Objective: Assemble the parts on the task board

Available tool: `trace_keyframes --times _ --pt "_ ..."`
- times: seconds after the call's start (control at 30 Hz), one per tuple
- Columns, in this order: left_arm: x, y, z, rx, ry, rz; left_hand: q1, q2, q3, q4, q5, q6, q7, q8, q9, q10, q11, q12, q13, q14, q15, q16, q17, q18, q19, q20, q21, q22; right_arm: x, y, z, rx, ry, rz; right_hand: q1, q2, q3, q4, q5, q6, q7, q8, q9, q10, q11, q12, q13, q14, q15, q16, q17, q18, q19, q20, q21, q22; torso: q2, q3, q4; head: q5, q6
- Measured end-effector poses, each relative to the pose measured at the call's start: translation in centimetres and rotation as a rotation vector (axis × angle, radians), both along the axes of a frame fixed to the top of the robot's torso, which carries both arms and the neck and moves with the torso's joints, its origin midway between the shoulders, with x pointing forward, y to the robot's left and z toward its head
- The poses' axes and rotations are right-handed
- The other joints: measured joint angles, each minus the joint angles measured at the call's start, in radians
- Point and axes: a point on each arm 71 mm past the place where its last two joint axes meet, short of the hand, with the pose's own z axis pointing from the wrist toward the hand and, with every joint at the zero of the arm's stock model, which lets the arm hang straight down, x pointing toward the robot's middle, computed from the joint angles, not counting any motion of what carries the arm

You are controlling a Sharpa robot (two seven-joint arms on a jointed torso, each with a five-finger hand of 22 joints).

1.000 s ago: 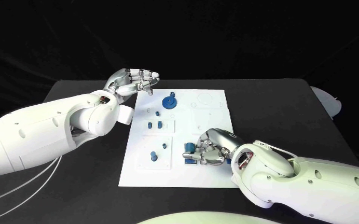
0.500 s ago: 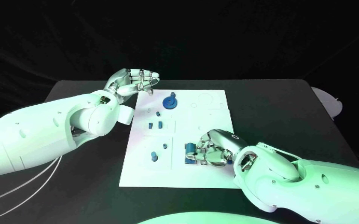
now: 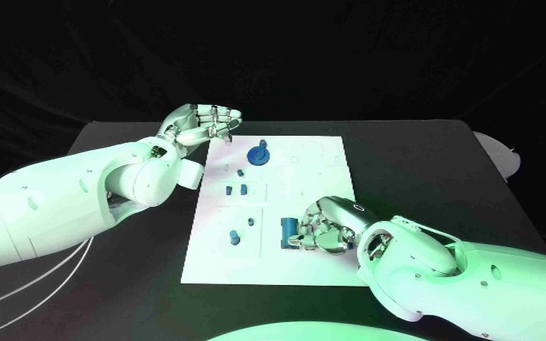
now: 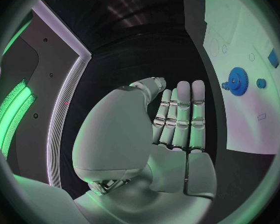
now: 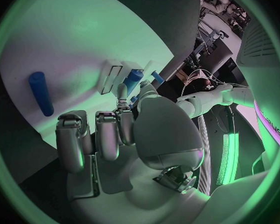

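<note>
Head view: the black table (image 3: pixel 455 175) carries the white board (image 3: pixel 313 266). The left hand (image 3: pixel 207 125) hangs part open and empty over the board's far left corner. The right hand (image 3: pixel 324 229) hangs curled over the near part; whether it holds anything cannot be told. A blue peg (image 3: pixel 290 233) lies just beside it, and a blue gear (image 3: pixel 259 154) stands at the far end.

Bare strip of task board (image 3: pixel 324 159) beside the gear (image 3: pixel 258 155); right hand (image 3: pixel 322 229) over its near edge

The right hand (image 5: pixel 118 134) is holding its fingers curled above the board (image 5: pixel 84 40) — a blue cylinder (image 5: pixel 40 93) is lying beside them
</note>
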Motion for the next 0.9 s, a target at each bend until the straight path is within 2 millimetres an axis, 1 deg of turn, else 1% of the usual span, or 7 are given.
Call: trace_keyframes --times 0.2,0.3,0.5,0.6,0.67,0.7,0.9 --pt "0.0 0.0 0.0 0.000 0.001 0.001 0.000 0.000 0.000 0.000 0.000 0.000 0.000 0.000 0.000 0.000 0.000 0.000 0.000 0.000 0.000 0.000 0.000 0.000 0.000 0.000 0.000 0.000 0.1 -0.2 -0.1 -0.010 -0.006 -0.002 0.031 -0.001 0.000 0.000 0.000 0.000 0.000 0.000 -0.005 0.004 -0.004 0.004 0.000 -0.003 -0.003 0.000 0.001 0.000 0.000 0.000 0.000 0.000 0.000 -0.0004 0.0000 -0.001 0.000" --pt "0.0 0.0 0.0 0.001 0.001 0.001 0.000 0.000 0.000 0.000 0.000 0.000 0.000 0.000 0.000 -0.004 0.004 0.000 -0.001 0.000 0.000 0.000 0.000 0.000 0.000 0.000 0.000 0.000 0.1 -0.2 -0.1 -0.013 -0.011 -0.002 0.057 -0.009 0.000 0.000 0.000 0.000 0.000 0.000 -0.009 0.004 -0.004 0.007 0.000 -0.004 -0.003 0.000 0.001 0.000 0.000 0.000 0.000 0.000 0.000 -0.0004 -0.0001 -0.001 0.001" --pt "0.0 0.0 0.0 0.000 0.001 0.000 0.000 0.000 0.000 0.000 0.000 0.000 0.000 0.000 0.000 -0.004 0.004 0.000 -0.001 0.000 0.000 0.000 0.000 0.000 0.000 0.000 0.000 0.001 0.1 -1.0 0.2 -0.009 -0.026 -0.015 0.062 -0.007 -0.012 0.005 0.006 0.000 0.000 0.000 -0.013 0.004 -0.004 -0.002 0.002 -0.004 -0.003 0.000 0.001 0.000 0.000 0.000 0.000 0.000 -0.001 0.0003 -0.0005 -0.003 0.004" --pt "0.0 0.0 0.0 0.001 0.001 0.001 0.000 0.000 0.000 0.000 0.000 0.000 0.000 0.000 0.000 -0.004 0.004 0.000 -0.001 0.000 0.000 0.000 0.000 0.000 0.000 0.000 0.000 0.001 0.2 -2.0 0.8 0.003 -0.048 -0.036 0.064 -0.005 -0.015 0.007 0.016 -0.003 0.003 0.000 -0.016 0.004 -0.004 -0.002 0.003 -0.004 -0.003 0.000 0.001 0.000 0.000 0.000 0.000 0.000 -0.001 0.0003 -0.0009 -0.005 0.006" --pt "0.0 0.0 0.0 0.001 0.001 0.001 0.000 0.000 0.000 0.000 0.000 0.000 0.000 0.000 0.000 -0.004 0.004 0.000 -0.001 0.000 0.000 0.000 0.000 0.000 0.000 0.000 0.000 0.001 0.4 -2.7 1.2 0.009 -0.064 -0.049 0.065 -0.004 -0.018 0.005 0.017 -0.003 0.003 -0.005 -0.018 0.004 -0.004 -0.004 0.003 -0.004 -0.003 0.000 0.001 0.000 0.000 0.000 0.000 0.000 -0.001 0.0003 -0.0018 -0.007 0.008" --pt "0.0 0.0 0.0 0.001 0.001 0.001 0.000 0.000 0.000 0.000 0.000 0.000 0.000 0.000 0.000 -0.004 0.004 0.000 -0.001 0.000 0.000 0.000 0.000 0.000 0.000 0.000 0.000 0.001 0.5 -3.1 1.5 0.010 -0.071 -0.056 0.065 -0.004 -0.021 0.006 0.018 -0.007 0.007 -0.009 -0.020 0.003 -0.003 -0.005 0.003 -0.004 -0.003 0.000 0.001 0.000 0.000 0.000 0.000 0.000 -0.001 0.0004 -0.0020 -0.007 0.009" --pt "0.1 0.0 0.0 0.000 0.000 0.000 0.000 0.000 0.000 0.000 0.000 0.000 0.000 0.000 -0.001 -0.004 0.004 0.000 -0.001 0.000 0.000 0.000 -0.001 0.000 0.000 0.000 0.000 0.001 1.0 -6.5 2.7 -0.003 -0.101 -0.116 0.070 0.001 -0.026 0.005 0.023 -0.022 0.011 -0.023 -0.030 -0.002 0.002 -0.011 0.026 -0.004 -0.003 0.000 0.001 0.000 0.000 0.000 0.000 0.000 -0.003 -0.0002 -0.0038 -0.017 0.012"
